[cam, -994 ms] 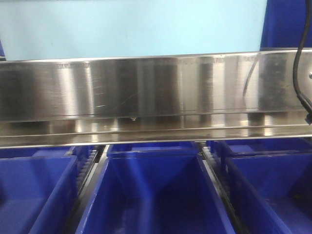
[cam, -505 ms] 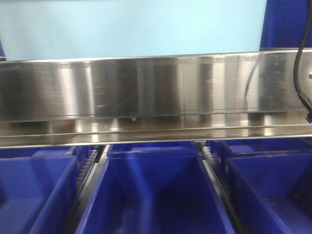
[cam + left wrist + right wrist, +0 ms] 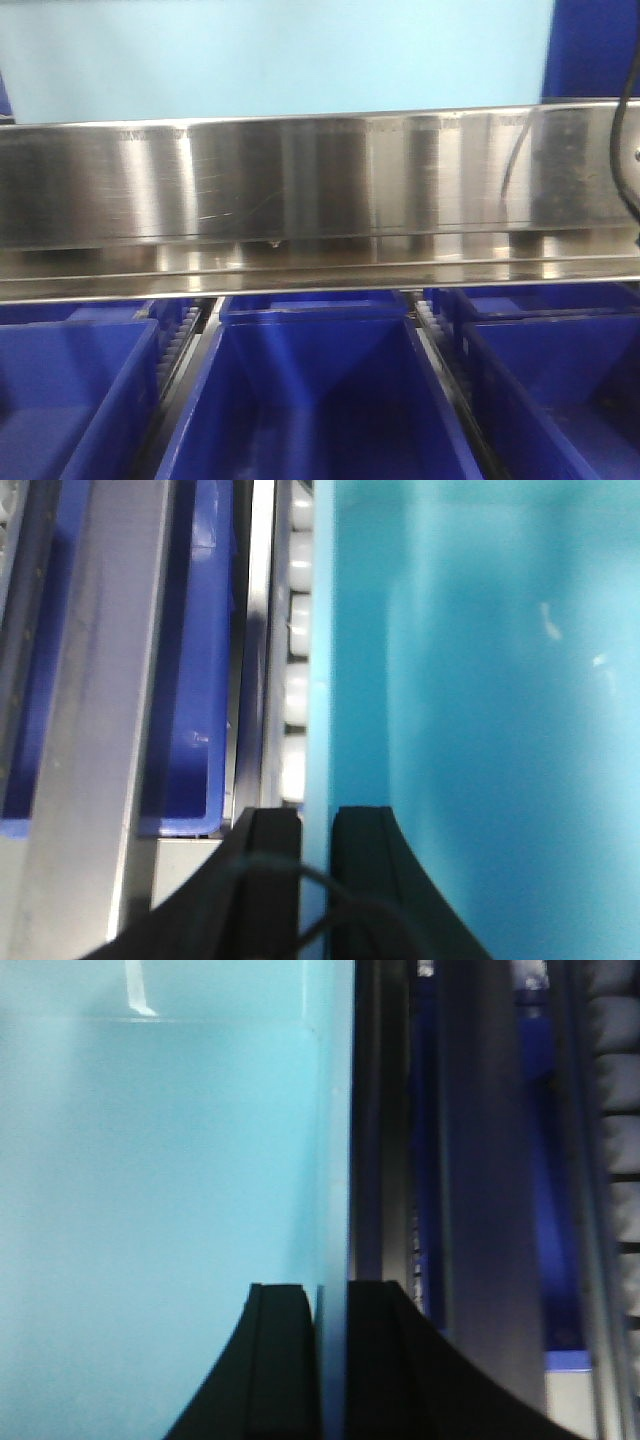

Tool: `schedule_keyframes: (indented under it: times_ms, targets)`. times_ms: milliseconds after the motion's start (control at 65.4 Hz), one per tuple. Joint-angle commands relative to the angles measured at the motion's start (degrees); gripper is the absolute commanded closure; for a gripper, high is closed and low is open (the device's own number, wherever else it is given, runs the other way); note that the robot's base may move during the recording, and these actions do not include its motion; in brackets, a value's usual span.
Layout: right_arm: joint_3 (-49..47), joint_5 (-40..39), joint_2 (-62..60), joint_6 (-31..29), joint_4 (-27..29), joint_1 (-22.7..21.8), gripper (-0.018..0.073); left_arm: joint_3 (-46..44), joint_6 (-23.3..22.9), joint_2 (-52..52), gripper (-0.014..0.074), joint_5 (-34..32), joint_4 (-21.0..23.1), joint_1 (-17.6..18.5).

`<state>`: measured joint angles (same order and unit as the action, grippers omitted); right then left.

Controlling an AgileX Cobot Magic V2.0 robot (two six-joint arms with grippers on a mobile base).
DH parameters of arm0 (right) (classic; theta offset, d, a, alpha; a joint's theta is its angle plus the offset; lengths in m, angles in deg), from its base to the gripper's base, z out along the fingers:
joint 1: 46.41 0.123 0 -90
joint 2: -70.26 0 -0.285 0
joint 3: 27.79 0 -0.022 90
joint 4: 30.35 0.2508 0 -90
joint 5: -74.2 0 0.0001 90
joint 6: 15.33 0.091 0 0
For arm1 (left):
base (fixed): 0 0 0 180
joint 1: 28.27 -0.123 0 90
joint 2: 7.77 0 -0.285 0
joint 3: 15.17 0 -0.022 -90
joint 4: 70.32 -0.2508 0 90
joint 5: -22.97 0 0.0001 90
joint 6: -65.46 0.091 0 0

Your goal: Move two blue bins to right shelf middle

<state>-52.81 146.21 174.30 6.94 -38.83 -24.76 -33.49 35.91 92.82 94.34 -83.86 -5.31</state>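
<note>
Blue bin (image 3: 480,680), the pale one, is what I have in both pincers. Nearest the left wrist camera, the left gripper (image 3: 317,825) has one finger on each side of the bin's thin side wall, closed onto it. The right gripper (image 3: 332,1300) pinches the opposite wall in the same way. Just past the left fingers, a row of white rollers (image 3: 297,630) runs alongside the wall, with steel framing beyond.

In the front view, three dark blue bins (image 3: 310,400) sit side by side on the lower level, closest to the lens. Above them the steel rail (image 3: 300,180) marks the shelf's front edge, and the pale bin fills the space over it, furthest back. A black cable (image 3: 625,150) hangs at the right edge.

I judge this to be the carrying step for one bin, with the grasp made and the placing not yet done (I cannot tell whether its base rests on the shelf or hangs clear). The next move calls for both arms to travel together and level, so the thin walls do not twist or slip, and to clear the rail before heading right.
</note>
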Motion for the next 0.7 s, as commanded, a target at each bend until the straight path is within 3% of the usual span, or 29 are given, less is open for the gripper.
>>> schedule_keyframes:
  times_ms: [0,688]
  targets:
    - [-0.6,-2.1,-2.9,-0.3,-0.3,0.2,0.0715,-0.1,-0.8,-1.7,0.0708,-1.4,-0.4,1.7]
    - [-13.1,-2.1,-6.0,-0.3,-2.9,3.7,0.0715,-12.0,-0.7,-6.0,0.0708,-1.4,-0.4,2.1]
